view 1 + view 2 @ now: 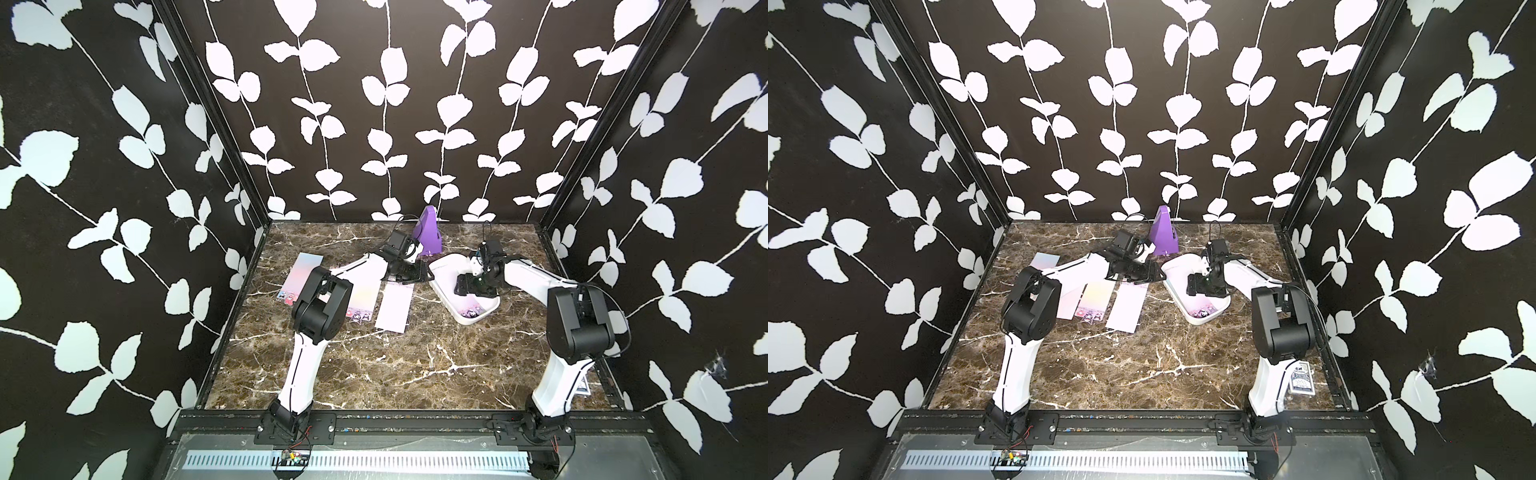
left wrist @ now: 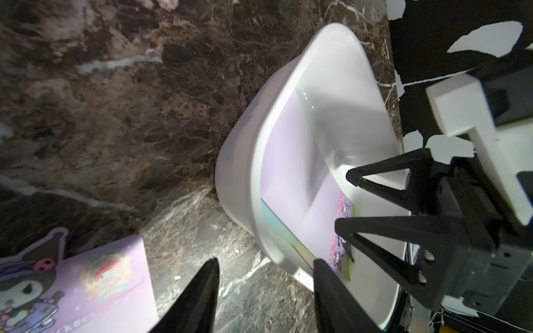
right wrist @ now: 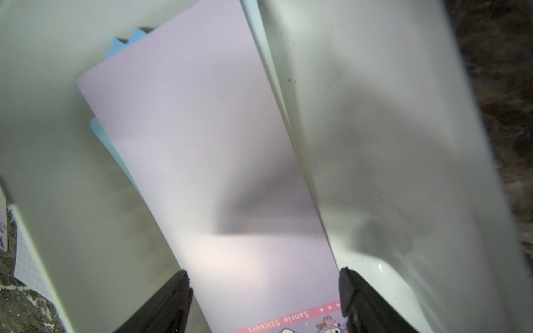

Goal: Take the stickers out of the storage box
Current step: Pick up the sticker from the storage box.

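Stickers (image 3: pixel 202 144) lie stacked in the storage box (image 1: pixel 446 266). A lilac sheet is on top with its cartoon end toward the front, and blue edges peek out beneath it. The box sits slantwise on the right rear part of the worktop (image 1: pixel 395 365), which is brown marble veined with white. Black walls (image 1: pixel 374 104) with white leaf vines close me in on three sides. A black rail (image 1: pixel 415 419) runs along the front edge and carries both arm bases.

My right arm (image 1: pixel 577 320) reaches into the box. Its jaws are spread, one tip by each long edge of the top sheet, pinching nothing. My left arm (image 1: pixel 320 303) stretches to the box's left side. Its jaws are spread too, with the box's rim showing between the tips in the left wrist view, and I cannot tell whether either tip touches it.

Loose sheets (image 1: pixel 395 307) lie side by side on the worktop left of the box, partly under my left arm. A purple pyramid (image 1: pixel 430 232) stands near the back wall, just behind the left wrist. A white card pack (image 1: pixel 1302 376) with dark print lies by the right arm's base, near the right edge. The widest open marble is the front middle, between the two arms.
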